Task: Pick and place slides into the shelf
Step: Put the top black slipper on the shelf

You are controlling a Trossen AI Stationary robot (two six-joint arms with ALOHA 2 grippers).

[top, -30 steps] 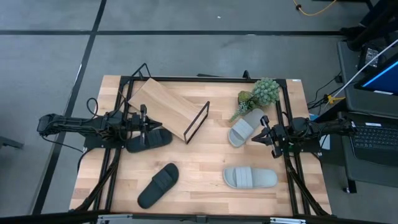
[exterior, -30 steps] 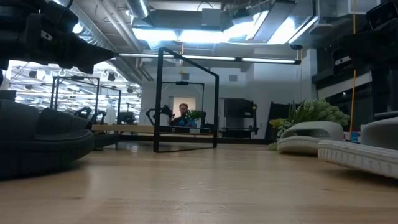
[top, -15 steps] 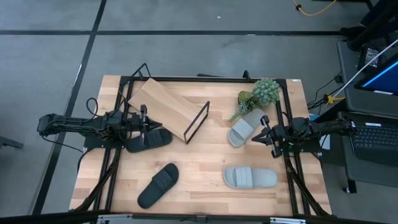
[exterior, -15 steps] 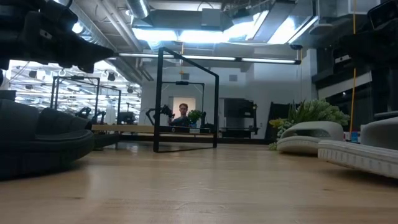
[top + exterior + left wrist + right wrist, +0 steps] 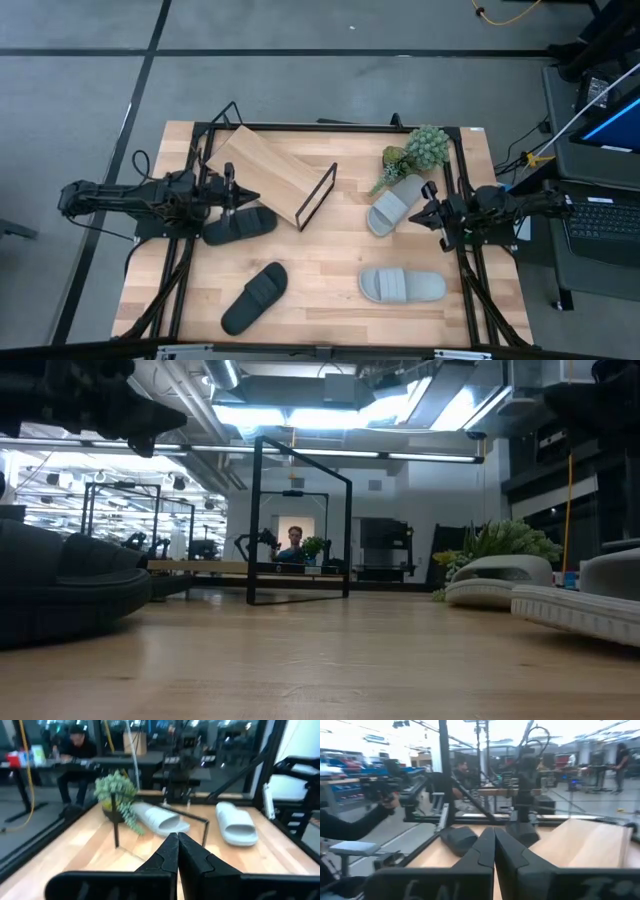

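While both end effectors, left (image 5: 240,194) and right (image 5: 418,211), closed on nothing: shelf (image 5: 262,172) bare, four slides (image 5: 401,286) on table (image 5: 320,290).

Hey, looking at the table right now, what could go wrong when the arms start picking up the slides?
The shelf sits skewed, so a slide may land crooked or slip off its board. The grey slide lies against the plant, so the shut right gripper might knock the plant when reaching. The shut left gripper hovers beside the black slide and the shelf's wire frame, risking a snag.
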